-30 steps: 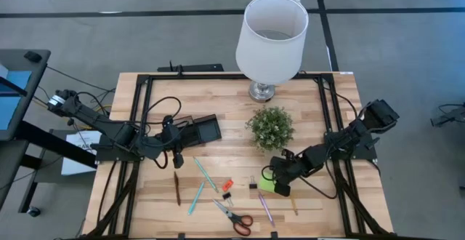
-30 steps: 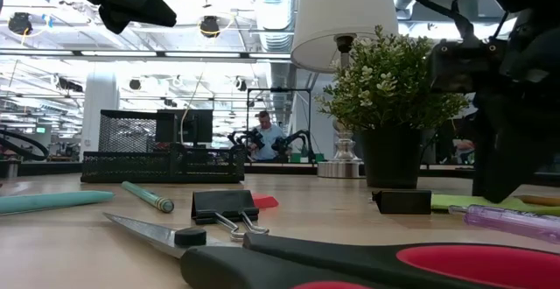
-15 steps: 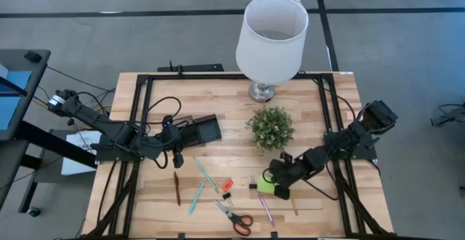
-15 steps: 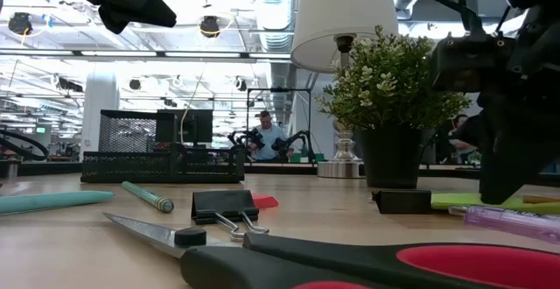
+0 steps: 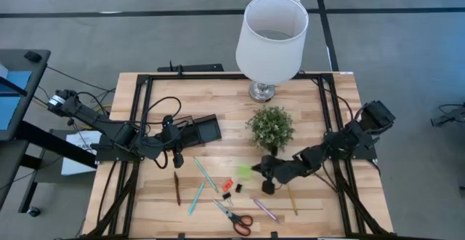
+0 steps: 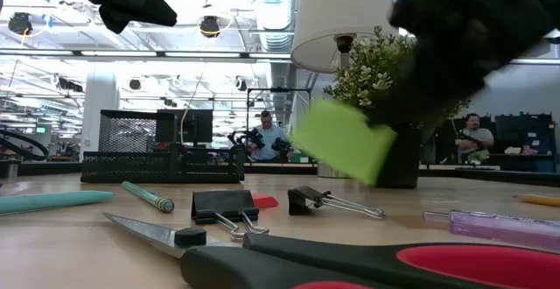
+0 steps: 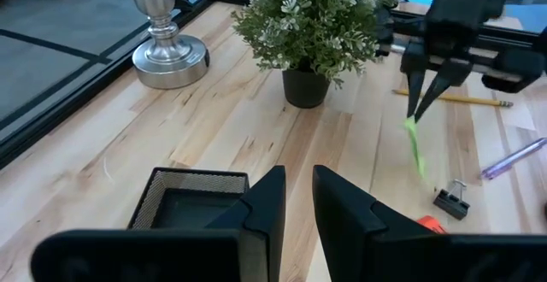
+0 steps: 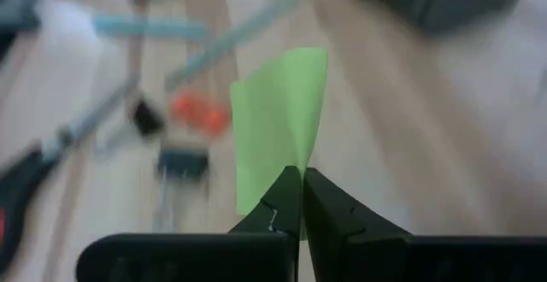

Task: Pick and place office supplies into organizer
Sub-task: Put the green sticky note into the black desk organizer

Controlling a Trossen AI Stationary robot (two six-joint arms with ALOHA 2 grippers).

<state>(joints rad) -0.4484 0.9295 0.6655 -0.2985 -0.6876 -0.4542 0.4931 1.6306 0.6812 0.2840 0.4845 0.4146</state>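
Observation:
The lime-green sticky-note pad [image 5: 243, 172] [image 6: 339, 140] hangs above the table's middle, with my right gripper [image 5: 257, 170] [image 8: 301, 179] shut on it. The black organizer [image 5: 200, 131] [image 6: 162, 153] stands on the table at the left. My left gripper [image 5: 178, 137] [image 7: 297, 201] hovers just over its near end, with a narrow gap between its fingers and nothing in it. On the wood near the front edge lie two teal pens [image 5: 205, 173], a brown pen [image 5: 176, 188], red-handled scissors [image 5: 234, 215], a pink pen [image 5: 265, 211], a yellow pencil [image 5: 293, 200] and small orange and black clips [image 5: 227, 188]. My right gripper pinches the pad between its two fingertips at one edge [image 8: 291, 167], near a corner. The fingers slant down from the table's right side. The pad juts out past the fingertips, tilted and lifted clear of the table [image 7: 415, 149].
A white-shaded lamp [image 5: 270, 40] stands at the far middle, and a small potted plant [image 5: 271, 127] sits in front of it, close behind my right gripper. A black binder clip [image 6: 306, 200] lies on the table below the pad. Black frame rails run along the table's edges.
My right gripper has shut on the sticky-note pad, risen and gone toward the table's left, tipping less steeply downward. The pad, which lay flat on the wood, is now lifted clear and tilted. The black clip beside it has shifted and lies with its wire handles out.

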